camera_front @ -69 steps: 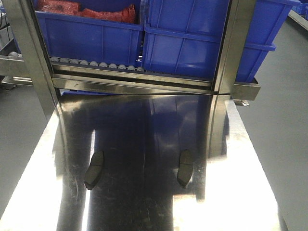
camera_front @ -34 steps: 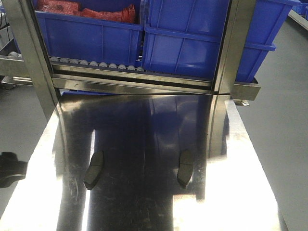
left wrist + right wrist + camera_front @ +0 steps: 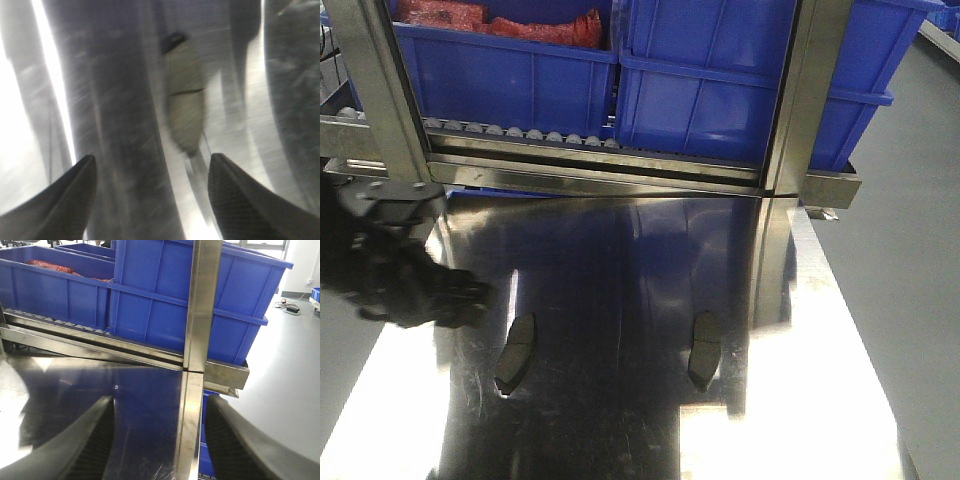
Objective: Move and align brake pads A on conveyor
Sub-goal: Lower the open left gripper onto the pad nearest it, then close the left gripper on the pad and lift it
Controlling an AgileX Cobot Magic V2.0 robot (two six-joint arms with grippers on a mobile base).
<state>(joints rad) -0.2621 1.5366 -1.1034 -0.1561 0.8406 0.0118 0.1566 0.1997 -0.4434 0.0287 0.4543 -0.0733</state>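
Fingers of left gripper (image 3: 152,159) spread wide, empty, near brake pad (image 3: 185,107).

The front-facing view looks down from the near end along the shiny steel table (image 3: 620,250) toward far blue plastic bins (image 3: 700,100). The blurred left wrist view hangs close above that table, sharing a dark grey brake pad (image 3: 185,105). The right wrist view sits low, facing the same bins.

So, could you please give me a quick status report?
Left gripper open, empty, short of left brake pad. Right gripper open, empty. Both pads lie on steel table; right brake pad apart. Nothing in the way.
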